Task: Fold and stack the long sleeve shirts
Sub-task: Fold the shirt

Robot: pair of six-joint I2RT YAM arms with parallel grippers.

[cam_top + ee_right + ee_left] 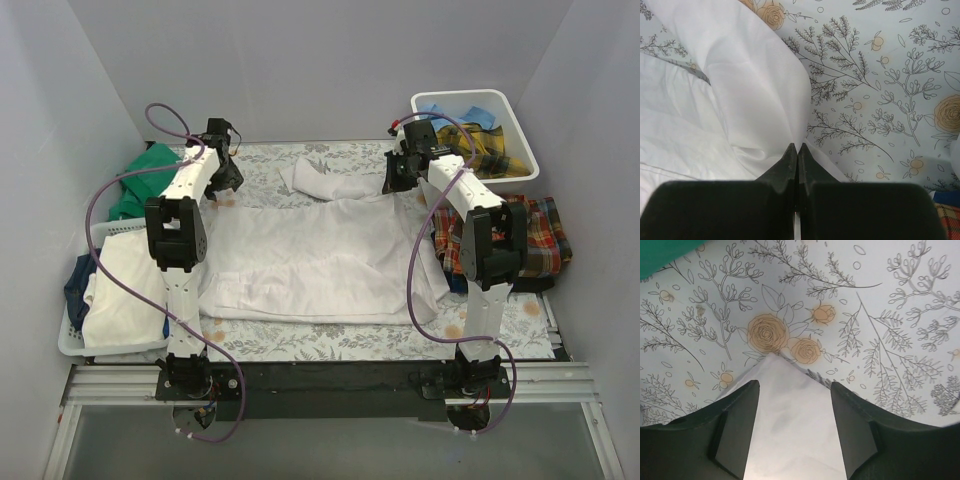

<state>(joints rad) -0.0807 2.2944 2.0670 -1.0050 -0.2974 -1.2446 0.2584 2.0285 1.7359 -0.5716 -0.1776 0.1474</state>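
- White long sleeve shirt (310, 250): spread flat across the middle of the floral bench cover (300, 342), with one sleeve lying at its far edge.
- Left hand (795, 390): fingers wide apart, straddling a shirt corner that rests on the cover.
- Right hand (795, 149): closed, pinching a gathered fold of the shirt.

no readable text, labels, brands or numbers anywhere.
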